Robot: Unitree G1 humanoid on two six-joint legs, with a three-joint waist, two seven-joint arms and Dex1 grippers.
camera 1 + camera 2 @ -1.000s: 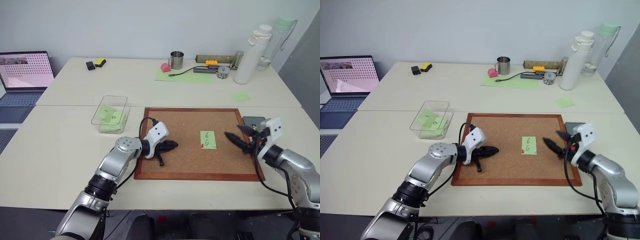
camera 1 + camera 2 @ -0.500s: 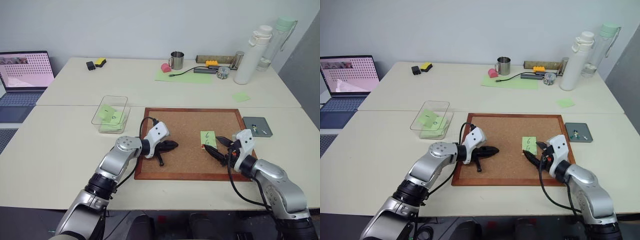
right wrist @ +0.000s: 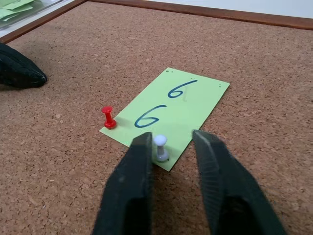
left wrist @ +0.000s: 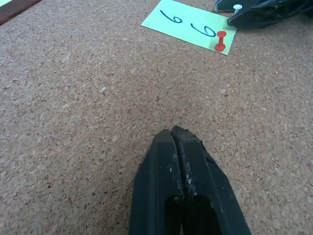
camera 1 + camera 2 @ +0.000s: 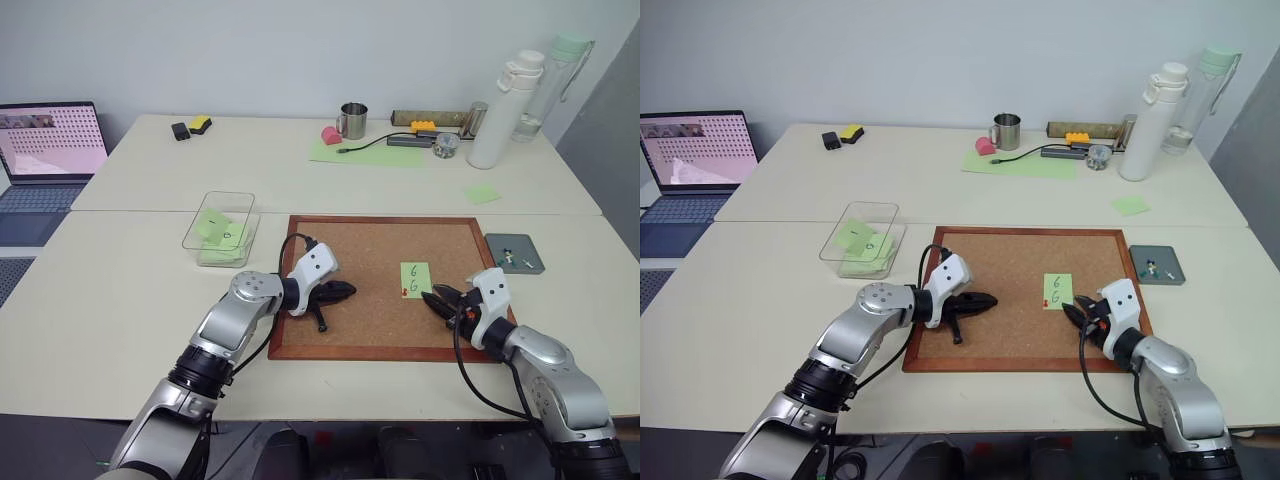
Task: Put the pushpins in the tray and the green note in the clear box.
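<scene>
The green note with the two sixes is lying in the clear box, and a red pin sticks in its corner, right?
Not quite. The green note lies on the corkboard, not in the clear box; the right wrist view shows it. The red pin does stick in its corner.

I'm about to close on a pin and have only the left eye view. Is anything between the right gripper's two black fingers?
Observer: Yes. The right wrist view shows a small white-headed pushpin standing between them, stuck in at one edge of the pale green paper note marked with two sixes. The right gripper is open, with a clear gap on one side of the pin.
Operator: And the left gripper?
Observer: The left wrist view shows the left gripper shut, its fingers pressed together with nothing between them, over bare brown corkboard.
</scene>
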